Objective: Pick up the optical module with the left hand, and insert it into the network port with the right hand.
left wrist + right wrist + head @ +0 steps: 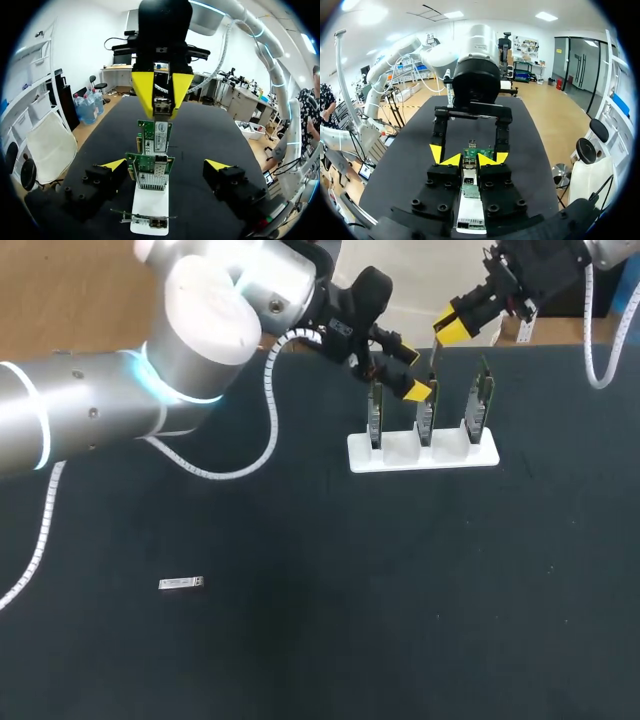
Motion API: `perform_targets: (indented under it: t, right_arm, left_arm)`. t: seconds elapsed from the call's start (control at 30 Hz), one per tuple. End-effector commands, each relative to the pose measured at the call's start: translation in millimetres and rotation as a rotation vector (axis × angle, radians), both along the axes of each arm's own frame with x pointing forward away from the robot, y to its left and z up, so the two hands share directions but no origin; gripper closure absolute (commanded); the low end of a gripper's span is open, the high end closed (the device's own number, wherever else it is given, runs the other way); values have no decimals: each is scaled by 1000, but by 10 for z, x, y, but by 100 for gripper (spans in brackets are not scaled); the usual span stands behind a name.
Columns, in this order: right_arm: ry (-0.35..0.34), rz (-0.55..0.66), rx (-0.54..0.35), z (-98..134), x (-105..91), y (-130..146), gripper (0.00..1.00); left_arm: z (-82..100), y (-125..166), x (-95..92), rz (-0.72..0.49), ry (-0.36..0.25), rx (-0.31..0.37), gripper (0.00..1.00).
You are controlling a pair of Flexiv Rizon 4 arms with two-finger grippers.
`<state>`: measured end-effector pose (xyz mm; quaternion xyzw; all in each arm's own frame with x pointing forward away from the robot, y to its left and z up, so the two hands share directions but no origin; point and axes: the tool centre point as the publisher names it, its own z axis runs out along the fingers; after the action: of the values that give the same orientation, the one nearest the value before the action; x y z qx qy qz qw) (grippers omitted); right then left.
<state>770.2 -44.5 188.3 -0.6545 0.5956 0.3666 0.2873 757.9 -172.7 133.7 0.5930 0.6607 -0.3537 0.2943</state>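
Glossy silver arm (pixel 90 415), left gripper (pixel 165 165) spread near flat green cards (pixel 155 135); right gripper (pixel 469 160) pinching boxy metal optical module (pixel 161 106).

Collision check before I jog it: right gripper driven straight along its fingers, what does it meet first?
Most likely the middle network card, which stands dead ahead of the right gripper and its optical module, flanked by the open left gripper. Depth is unclear.
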Motion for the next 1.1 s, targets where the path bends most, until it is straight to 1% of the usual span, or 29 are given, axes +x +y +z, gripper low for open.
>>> perform_targets:
  t: [0.03, 0.23, 0.7, 1.0, 1.1]
  right_arm:
    - [-1, 0, 0, -1, 13, 2, 100]
    - [0, -2, 1, -5, 23, 1, 100]
    - [1, 3, -7, -6, 54, 11, 100]
    - [0, 1, -10, -9, 55, -4, 100]
    - [-5, 4, -25, -31, 49, 3, 100]
  left_arm:
    - [13, -12, -8, 0, -7, 3, 0]
    - [15, 13, 25, 10, -7, 2, 0]
    - [-26, 17, 9, -8, -3, 11, 0]
    - [-12, 5, 0, -18, -9, 10, 0]
    - [-12, 5, 0, -18, -9, 10, 0]
